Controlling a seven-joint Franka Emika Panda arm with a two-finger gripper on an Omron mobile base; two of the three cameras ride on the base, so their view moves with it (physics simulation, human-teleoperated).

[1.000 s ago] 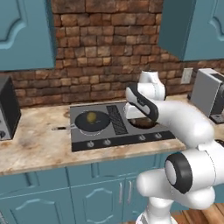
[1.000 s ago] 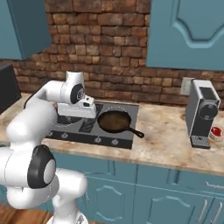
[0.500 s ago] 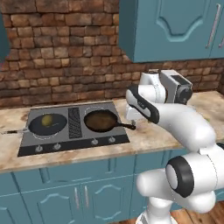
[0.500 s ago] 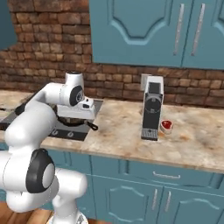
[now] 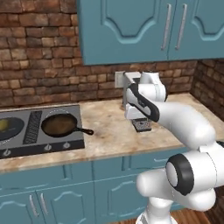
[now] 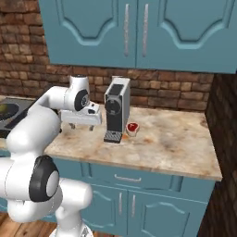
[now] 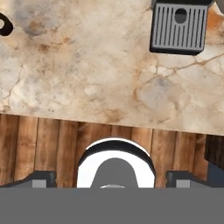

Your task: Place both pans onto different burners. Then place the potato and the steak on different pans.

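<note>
The gripper hangs over bare counter with its jaws wide and empty, and the steak sits on the far side of the coffee machine from them, so reaching straight across would likely clip the machine or its drip tray. The brown skillet already sits on the cooktop, well off to the other side of the jaws. The potato is already in the black pan beyond it, so the skillet looks like the steak's spot.

The black pan and the potato in it are cut by the left base view's left edge. The steak is in plain view beside the coffee machine in the right base view.
</note>
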